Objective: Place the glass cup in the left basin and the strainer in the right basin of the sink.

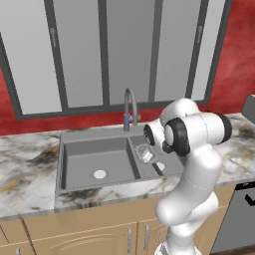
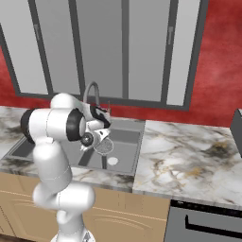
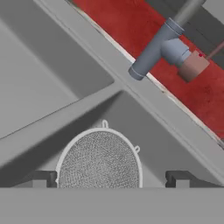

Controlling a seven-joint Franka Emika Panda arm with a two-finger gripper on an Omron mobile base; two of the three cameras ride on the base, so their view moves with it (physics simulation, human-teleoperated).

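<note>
While the gripper (image 3: 107, 179) hangs over the sink (image 1: 69, 137), its two dark fingertips (image 3: 41, 178) stand wide apart at the bottom of the hand view, and the strainer (image 3: 99, 159) lies between them, just beyond their tips, mesh bowl facing the camera. Whether the rim touches either finger cannot be told. Beyond the strainer the central divider (image 3: 65, 116) runs slantwise, with the right basin (image 3: 170, 148) on the strainer's side of it and the left basin (image 3: 30, 74) on the other. Past the sink's back rim the faucet (image 3: 159, 46) base rises against the red wall. From the left base view the strainer (image 1: 147, 153) shows in the right basin, just past the divider, and the left basin (image 1: 94, 159) shows its white drain (image 1: 100, 174). From the right base view the strainer (image 2: 103, 145) rests below the hand, beside the right basin's drain (image 2: 112, 161).
</note>
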